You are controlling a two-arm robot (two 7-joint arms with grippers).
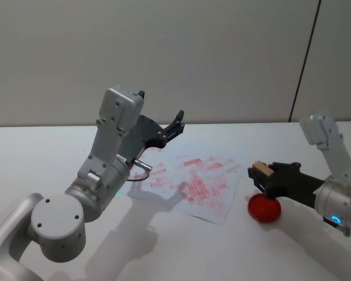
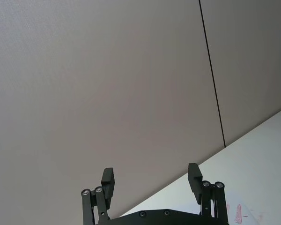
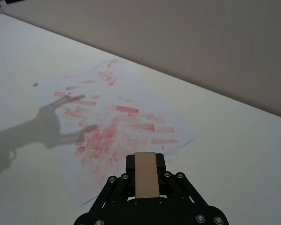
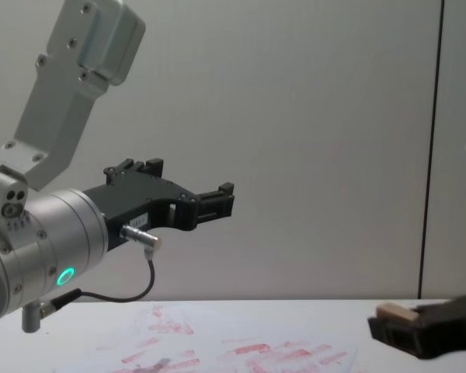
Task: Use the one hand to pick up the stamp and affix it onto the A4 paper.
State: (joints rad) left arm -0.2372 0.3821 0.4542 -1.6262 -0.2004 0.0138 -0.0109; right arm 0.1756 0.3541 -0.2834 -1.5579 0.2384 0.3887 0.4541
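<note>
Right of the A4 paper (image 1: 190, 184), the right gripper (image 1: 258, 172) hangs low over the white table (image 1: 35, 158), clenched on a wooden stamp (image 1: 259, 171) whose light block shows between the black fingers (image 3: 160, 162). Just beside it, a round red ink pad (image 1: 264, 208) sits on the table near the paper's right edge. Above the sheet's left part, the left gripper (image 1: 178, 122) is raised with fingers (image 2: 194, 177) spread, grasping nothing.
</note>
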